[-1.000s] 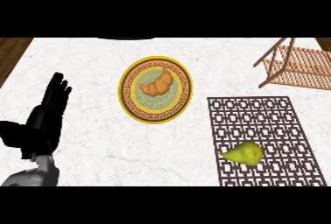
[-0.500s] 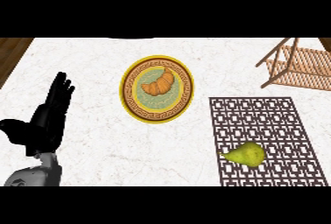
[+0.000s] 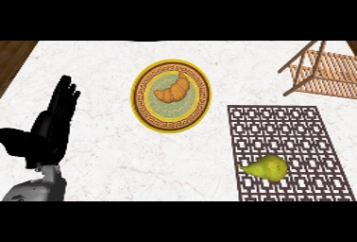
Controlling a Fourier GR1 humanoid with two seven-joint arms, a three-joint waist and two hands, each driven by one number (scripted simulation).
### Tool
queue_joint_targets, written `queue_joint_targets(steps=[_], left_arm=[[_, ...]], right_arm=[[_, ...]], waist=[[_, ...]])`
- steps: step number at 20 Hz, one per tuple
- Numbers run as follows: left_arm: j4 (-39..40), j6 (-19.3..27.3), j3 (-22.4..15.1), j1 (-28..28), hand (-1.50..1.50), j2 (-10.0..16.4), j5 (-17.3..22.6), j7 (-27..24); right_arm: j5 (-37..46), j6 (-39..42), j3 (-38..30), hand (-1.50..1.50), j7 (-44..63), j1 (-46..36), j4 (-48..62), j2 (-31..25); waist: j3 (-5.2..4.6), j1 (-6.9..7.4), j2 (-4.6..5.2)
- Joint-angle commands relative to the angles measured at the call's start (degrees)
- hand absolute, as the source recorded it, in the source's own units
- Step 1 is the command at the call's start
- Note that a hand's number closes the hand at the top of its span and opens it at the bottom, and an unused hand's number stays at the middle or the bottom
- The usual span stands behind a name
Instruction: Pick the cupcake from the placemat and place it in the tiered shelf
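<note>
Head view: the left robot hand rests with fingers straight and together, holding nothing; the right robot hand is out of sight. No cupcake shows. Well off to its right, a green pear lies on the dark lattice placemat. It looks smooth, rounded, light and likely to roll, so it is best cupped round its wide belly. Beyond stands the slatted wooden tiered shelf.

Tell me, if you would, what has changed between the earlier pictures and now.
Very little. The left hand, open with fingers up at the view's left, seems to have shifted only slightly, fingertips a touch higher. Nothing was taken hold of or let go. The pear on the placemat, the croissant on the plate and the tiered shelf stayed put.
</note>
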Motion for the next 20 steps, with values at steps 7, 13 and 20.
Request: queue_joint_targets(steps=[7, 13, 20], left_arm=[[0.7, -0.9, 1.2, 1.7, 0.00, 0.2, 0.9, -2.4], [4.4, -1.3, 2.9, 0.5, 0.00, 0.8, 1.7, -3.6], [-2.8, 0.4, -0.2, 1.4, 0.00, -0.4, -0.4, 2.3]], right_arm=[[-7.3, 5.3, -6.9, -1.50, -4.2, -2.0, 2.4, -5.3], [-10.5, 2.8, -10.4, -1.50, 0.2, 0.3, 3.7, -10.0], [-13.4, 10.9, -13.9, -1.50, 2.9, 9.6, 6.9, -21.2]], waist=[[0.01, -0.13, 0.06], [-0.05, -1.02, -0.12], [0.13, -1.54, -0.36]])
